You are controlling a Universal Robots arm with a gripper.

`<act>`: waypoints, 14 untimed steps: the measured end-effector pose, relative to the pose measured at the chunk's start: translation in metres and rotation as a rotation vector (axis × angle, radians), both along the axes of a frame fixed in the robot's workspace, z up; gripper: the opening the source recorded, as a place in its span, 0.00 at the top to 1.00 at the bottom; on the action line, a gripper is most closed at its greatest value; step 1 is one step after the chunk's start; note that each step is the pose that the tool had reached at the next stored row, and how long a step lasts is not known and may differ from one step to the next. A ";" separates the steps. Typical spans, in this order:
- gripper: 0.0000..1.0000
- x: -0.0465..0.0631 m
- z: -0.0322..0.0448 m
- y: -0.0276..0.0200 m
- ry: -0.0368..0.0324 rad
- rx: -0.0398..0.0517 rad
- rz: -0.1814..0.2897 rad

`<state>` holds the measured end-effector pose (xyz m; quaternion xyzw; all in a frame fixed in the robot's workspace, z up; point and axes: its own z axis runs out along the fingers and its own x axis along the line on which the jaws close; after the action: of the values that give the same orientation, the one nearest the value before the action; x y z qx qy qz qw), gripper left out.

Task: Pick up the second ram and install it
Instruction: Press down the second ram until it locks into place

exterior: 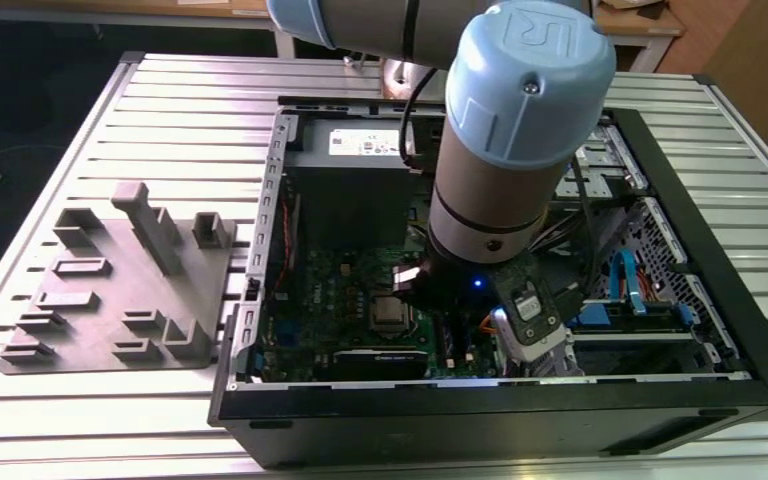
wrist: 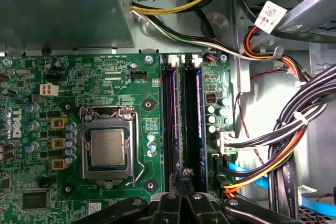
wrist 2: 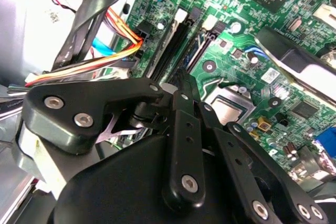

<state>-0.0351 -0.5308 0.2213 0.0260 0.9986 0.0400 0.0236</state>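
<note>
In the first wrist view the black linked fingers (wrist: 184, 182) of the gripper (wrist: 185, 178) sit nearest the camera, drawn together over the near end of the black memory slot rails (wrist: 184, 124). The fingertips look pinched together, with nothing between them.

Just beyond, the second ram (wrist: 198, 124), a long thin dark blue-black stick, appears to lie in the slot beside the row of small capacitors. Its blue edge shows along the rail, but how deep it sits is hard to make out. Beside the rails lies the square silver processor (wrist: 107, 148) in its metal latch frame on the green motherboard (wrist: 79, 77). Farther off come the grey metal power supply box (wrist: 63, 9) and a bundle of yellow, black, red and orange cables (wrist: 273, 150).

In the second wrist view the black gripper linkage (wrist 2: 178, 156) hides most of the near scene; past it the slot rails (wrist 2: 173, 45) run away across the green board.

In the exterior view the grey and pale blue robot arm (exterior: 511, 130) reaches down into the open black computer case (exterior: 518, 410) and covers the slots. On the exterior view's left a grey plastic parts holder (exterior: 124, 290) rests on the ribbed aluminium table (exterior: 184, 100).
</note>
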 end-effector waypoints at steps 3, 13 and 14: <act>0.93 0.000 -0.0007 0.0000 0.0000 -0.0001 0.000; 0.93 0.000 -0.0025 0.0000 0.0000 -0.0004 0.000; 0.93 0.000 -0.0027 0.0000 -0.0001 -0.0001 0.000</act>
<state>-0.0351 -0.5308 0.2187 0.0260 0.9986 0.0400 0.0236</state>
